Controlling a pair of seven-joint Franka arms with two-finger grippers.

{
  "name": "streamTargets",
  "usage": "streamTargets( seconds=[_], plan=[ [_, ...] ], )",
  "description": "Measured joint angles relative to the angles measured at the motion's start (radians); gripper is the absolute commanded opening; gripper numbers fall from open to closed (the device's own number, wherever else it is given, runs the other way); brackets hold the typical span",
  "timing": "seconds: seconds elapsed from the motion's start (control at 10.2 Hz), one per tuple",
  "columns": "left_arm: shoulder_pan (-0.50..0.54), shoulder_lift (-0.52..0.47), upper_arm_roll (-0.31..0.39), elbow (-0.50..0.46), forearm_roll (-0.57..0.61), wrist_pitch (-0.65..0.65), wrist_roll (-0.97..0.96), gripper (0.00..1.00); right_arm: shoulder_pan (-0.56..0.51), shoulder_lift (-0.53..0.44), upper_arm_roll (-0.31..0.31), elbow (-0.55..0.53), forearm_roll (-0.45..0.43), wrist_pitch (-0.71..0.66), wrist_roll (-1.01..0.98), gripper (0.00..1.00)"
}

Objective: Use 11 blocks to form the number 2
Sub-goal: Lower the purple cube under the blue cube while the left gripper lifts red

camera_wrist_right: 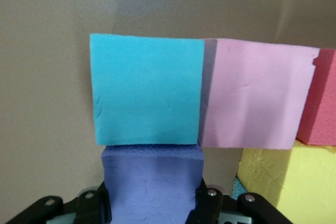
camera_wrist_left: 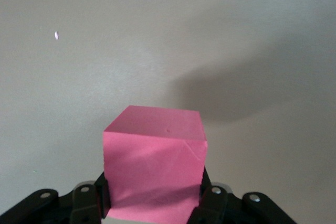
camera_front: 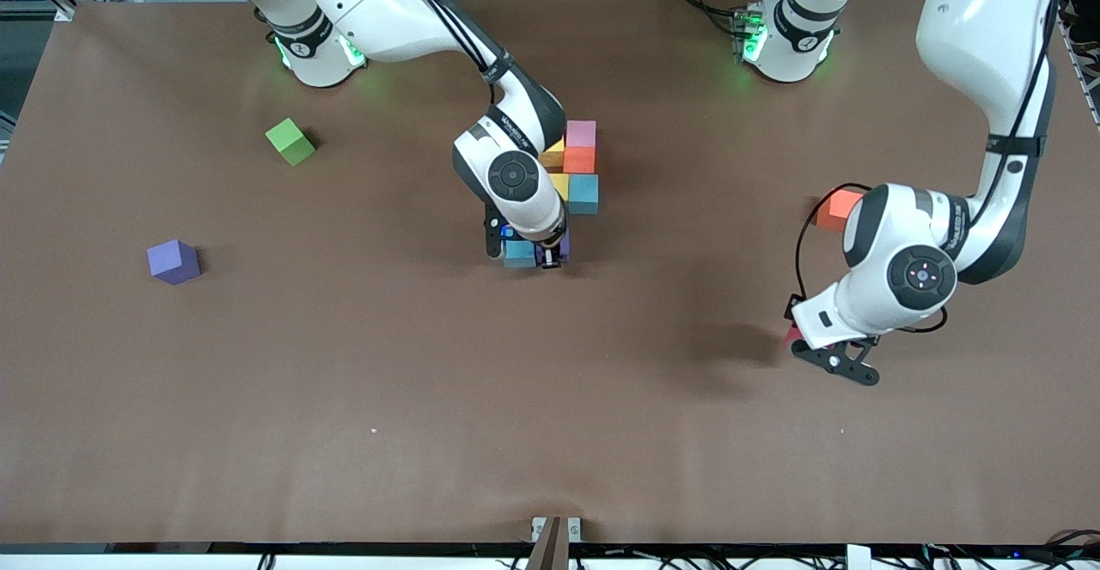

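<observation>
Pink foam fills the left hand [camera_wrist_left: 152,203]: its fingers pinch a pink block [camera_wrist_left: 155,166] from both sides, held up over bare brown counter [camera_front: 344,398] toward the left arm's end. The right hand [camera_wrist_right: 152,203] is down at the partly built number 2 [camera_front: 574,170] mid-counter, fingers pressed onto a purple block [camera_wrist_right: 152,187] that touches a light blue block [camera_wrist_right: 147,90]. Another purple block [camera_front: 173,261] and a green cube [camera_front: 290,141] sit well apart, toward the right arm's end.
</observation>
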Motion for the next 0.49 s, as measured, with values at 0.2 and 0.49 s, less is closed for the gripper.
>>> streamTargets(
  seconds=[0.2,0.49],
  plan=[
    [-0.013,-0.025,-0.011,-0.001,0.000,-0.052,0.024,0.00,0.002,0.000,0.000,-0.003,-0.002,0.001,-0.010,0.39],
    [-0.071,-0.056,-0.043,-0.035,0.033,-0.103,0.030,0.00,0.009,0.000,-0.001,-0.005,-0.008,0.005,-0.014,0.39]
  ],
)
